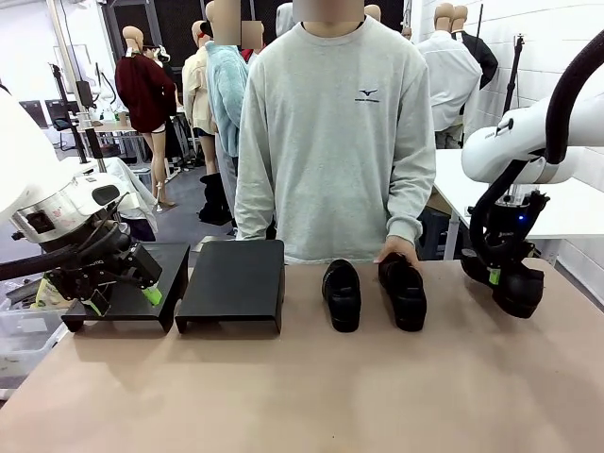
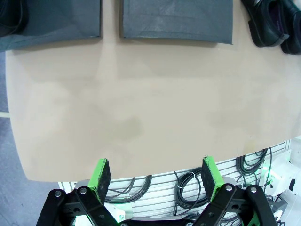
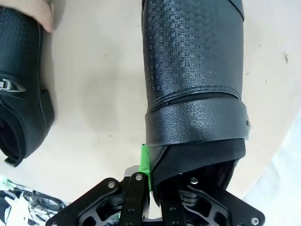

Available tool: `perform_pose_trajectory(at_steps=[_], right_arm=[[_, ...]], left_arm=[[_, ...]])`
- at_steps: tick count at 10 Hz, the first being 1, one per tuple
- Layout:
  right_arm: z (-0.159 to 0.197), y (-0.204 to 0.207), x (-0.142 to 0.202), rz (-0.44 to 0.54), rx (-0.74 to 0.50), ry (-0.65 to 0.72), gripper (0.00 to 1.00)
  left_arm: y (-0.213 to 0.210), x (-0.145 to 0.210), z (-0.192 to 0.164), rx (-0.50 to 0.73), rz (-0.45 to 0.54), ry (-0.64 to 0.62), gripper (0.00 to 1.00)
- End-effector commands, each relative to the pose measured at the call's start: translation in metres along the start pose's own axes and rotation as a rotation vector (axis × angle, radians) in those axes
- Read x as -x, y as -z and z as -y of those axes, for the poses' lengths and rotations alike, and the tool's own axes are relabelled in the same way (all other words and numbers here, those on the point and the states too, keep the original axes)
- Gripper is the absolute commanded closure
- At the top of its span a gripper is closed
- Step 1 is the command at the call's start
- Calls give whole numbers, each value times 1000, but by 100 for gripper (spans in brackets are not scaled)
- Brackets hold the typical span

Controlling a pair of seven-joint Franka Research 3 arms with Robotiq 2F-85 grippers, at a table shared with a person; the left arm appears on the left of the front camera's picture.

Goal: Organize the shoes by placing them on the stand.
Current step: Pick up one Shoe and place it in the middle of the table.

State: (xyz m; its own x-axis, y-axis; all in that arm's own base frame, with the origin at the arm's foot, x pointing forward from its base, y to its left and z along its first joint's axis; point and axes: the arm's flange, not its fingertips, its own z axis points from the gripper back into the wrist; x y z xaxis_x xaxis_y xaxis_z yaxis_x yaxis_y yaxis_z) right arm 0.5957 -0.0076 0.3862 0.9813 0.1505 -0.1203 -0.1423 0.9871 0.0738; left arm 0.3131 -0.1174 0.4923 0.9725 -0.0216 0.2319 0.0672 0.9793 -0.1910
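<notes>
One shoe point(image 3: 193, 70) clamped in the right gripper point(image 3: 150, 165)

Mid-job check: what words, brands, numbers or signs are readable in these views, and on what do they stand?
Nothing reads clearly.
chest logo on the person's grey sweatshirt: print beneath it too small to read.
metal buckle on the neighbouring shoe: no legible lettering.
textured shoe, stand: no print.
</notes>
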Motion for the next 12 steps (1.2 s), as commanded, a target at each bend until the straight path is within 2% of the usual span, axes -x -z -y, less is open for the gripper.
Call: perform_pose_trajectory(at_steps=[1,6,12], right_arm=[[2,2,4,3,-40,20,100],[7,-3,19,8,-49,26,100],[8,0,10,-3,-28,28,100]], left_arm=[[0,1,0,-1,1,3,0],[0,1,0,-1,1,3,0],[0,1,0,-1,1,3,0]])
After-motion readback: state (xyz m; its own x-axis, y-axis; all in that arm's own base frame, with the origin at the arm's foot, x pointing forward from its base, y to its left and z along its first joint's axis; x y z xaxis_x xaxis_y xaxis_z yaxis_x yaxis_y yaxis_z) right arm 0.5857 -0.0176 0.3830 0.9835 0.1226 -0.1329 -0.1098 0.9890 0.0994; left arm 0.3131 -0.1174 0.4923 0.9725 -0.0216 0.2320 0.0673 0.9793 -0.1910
